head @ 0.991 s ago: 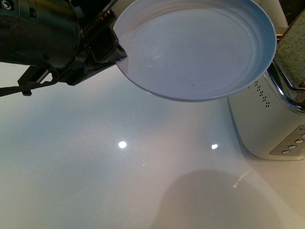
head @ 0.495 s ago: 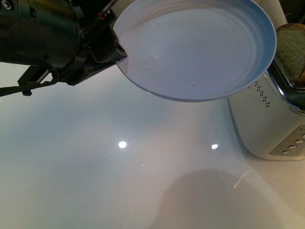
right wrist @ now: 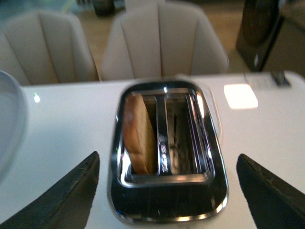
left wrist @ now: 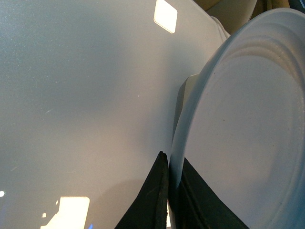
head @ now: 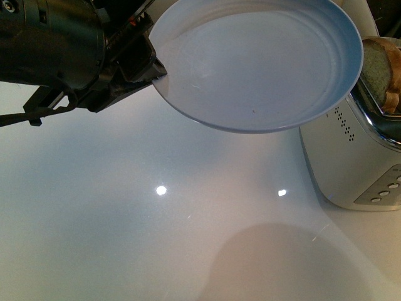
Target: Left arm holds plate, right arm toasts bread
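The bread [right wrist: 140, 138] already stands in one slot of the toaster [right wrist: 167, 200], at 3 o'clock from the plate [head: 257, 63] in the front view. Toasting and plating likely remain. The right gripper [right wrist: 167, 157] hangs above the toaster, spread wide and empty. The left gripper [left wrist: 170, 191] clamps the plate's 9 o'clock rim and holds it aloft.

Pale plate [left wrist: 248, 138], rim tight between black fingers [left wrist: 148, 202] of the left gripper [left wrist: 172, 164], above a glossy white table [left wrist: 81, 95].
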`<move>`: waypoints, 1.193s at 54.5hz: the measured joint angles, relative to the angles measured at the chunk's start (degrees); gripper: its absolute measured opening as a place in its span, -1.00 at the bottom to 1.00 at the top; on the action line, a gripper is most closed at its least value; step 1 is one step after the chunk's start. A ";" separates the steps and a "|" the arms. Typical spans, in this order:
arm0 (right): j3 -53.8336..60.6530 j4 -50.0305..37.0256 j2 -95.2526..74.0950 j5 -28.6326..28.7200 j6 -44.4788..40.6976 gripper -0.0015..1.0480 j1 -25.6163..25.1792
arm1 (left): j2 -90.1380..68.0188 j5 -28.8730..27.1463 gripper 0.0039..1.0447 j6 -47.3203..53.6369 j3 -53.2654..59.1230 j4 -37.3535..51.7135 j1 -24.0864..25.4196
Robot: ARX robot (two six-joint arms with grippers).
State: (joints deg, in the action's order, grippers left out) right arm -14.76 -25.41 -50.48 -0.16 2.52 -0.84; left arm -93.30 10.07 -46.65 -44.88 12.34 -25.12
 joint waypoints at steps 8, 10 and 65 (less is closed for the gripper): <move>9.27 0.57 17.90 0.17 -1.55 -0.06 0.63 | 0.09 0.00 -0.94 0.00 0.00 -0.02 0.00; 10.21 3.04 21.24 0.17 -1.70 -0.17 0.63 | 0.11 0.02 -0.94 0.00 0.00 -0.02 0.00; 13.62 24.94 49.46 0.17 -2.32 -0.96 0.74 | 0.20 0.00 -0.94 0.00 0.00 -0.02 0.00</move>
State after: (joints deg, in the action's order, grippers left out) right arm -1.15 -0.47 -1.02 0.01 0.21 -0.10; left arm -93.10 10.07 -46.65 -44.88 12.32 -25.12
